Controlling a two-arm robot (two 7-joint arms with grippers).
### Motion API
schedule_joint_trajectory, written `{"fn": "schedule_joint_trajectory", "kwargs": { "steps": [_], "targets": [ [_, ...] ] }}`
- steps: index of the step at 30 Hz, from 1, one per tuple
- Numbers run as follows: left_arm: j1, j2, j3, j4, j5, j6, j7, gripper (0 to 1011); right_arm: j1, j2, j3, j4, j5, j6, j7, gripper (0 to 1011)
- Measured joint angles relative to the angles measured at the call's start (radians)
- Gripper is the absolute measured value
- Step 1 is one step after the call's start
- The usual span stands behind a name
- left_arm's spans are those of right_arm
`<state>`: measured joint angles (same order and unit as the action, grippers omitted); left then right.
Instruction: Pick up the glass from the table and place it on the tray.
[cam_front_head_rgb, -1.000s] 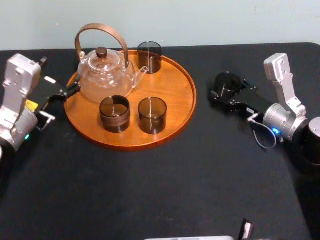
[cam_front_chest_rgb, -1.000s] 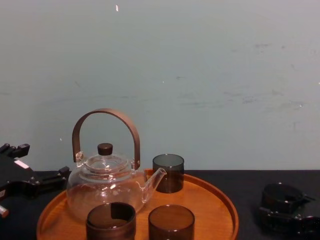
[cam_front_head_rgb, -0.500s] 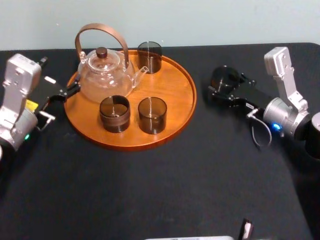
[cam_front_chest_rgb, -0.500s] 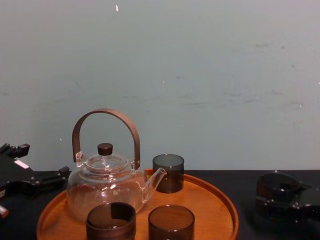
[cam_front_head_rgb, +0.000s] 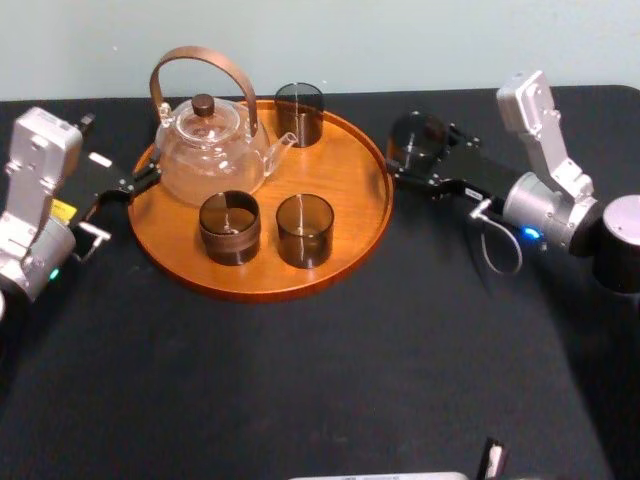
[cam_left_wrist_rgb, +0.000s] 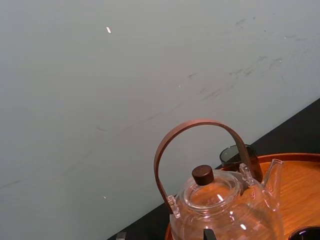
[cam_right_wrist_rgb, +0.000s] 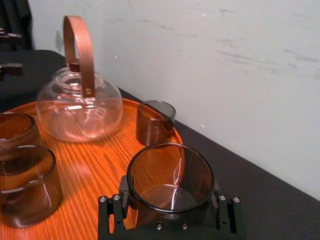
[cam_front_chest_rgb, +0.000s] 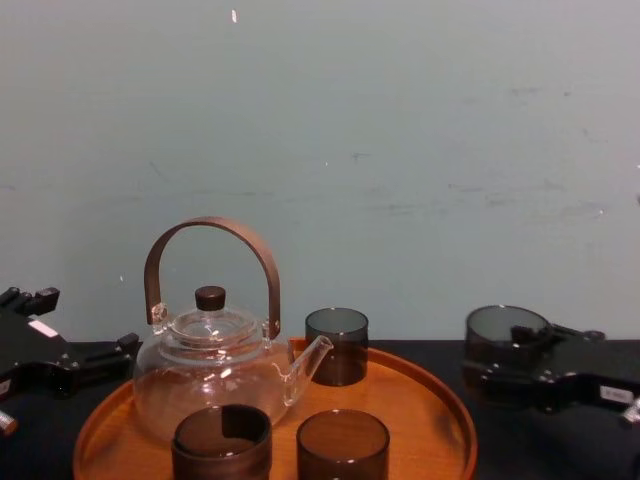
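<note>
The glass (cam_front_head_rgb: 416, 138), clamped in the right gripper (cam_right_wrist_rgb: 170, 212), hangs above the tabletop (cam_front_head_rgb: 330, 380) just right of the tray (cam_front_head_rgb: 375, 225); keep it level, clear the rim, lower onto bare wood right of the other glasses (cam_front_head_rgb: 304, 230); left gripper (cam_front_head_rgb: 118, 205) rests spread, tray's left.

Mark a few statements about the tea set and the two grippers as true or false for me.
1. The right gripper is shut on a glass. True.
2. That glass already stands on the tray. False: the gripper holds it just outside the tray's rim, on the robot's right.
3. Three glasses stand on the tray with the teapot. True.
4. The left gripper grips the teapot's handle. False: it sits open at the tray's left edge, beside the teapot, holding nothing.
</note>
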<state>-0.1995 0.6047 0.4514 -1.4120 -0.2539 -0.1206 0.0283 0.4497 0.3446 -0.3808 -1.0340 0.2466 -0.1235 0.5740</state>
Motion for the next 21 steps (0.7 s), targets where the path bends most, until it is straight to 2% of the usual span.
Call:
{"fn": "schedule_joint_trajectory", "kwargs": {
  "steps": [5,12,21],
  "targets": [
    [0.000,0.000,0.000,0.000,0.000,0.000,0.000,1001,0.036,-0.020,-0.022,0.042,-0.007,-0.022,0.013,905],
    [0.000,0.000,0.000,0.000,0.000,0.000,0.000,1001,0.100,-0.064,-0.053,0.142,-0.015,-0.064,0.039,905],
    [0.000,0.000,0.000,0.000,0.000,0.000,0.000,1002,0.149,-0.105,-0.077,0.227,-0.023,-0.096,0.059,905]
  ]
}}
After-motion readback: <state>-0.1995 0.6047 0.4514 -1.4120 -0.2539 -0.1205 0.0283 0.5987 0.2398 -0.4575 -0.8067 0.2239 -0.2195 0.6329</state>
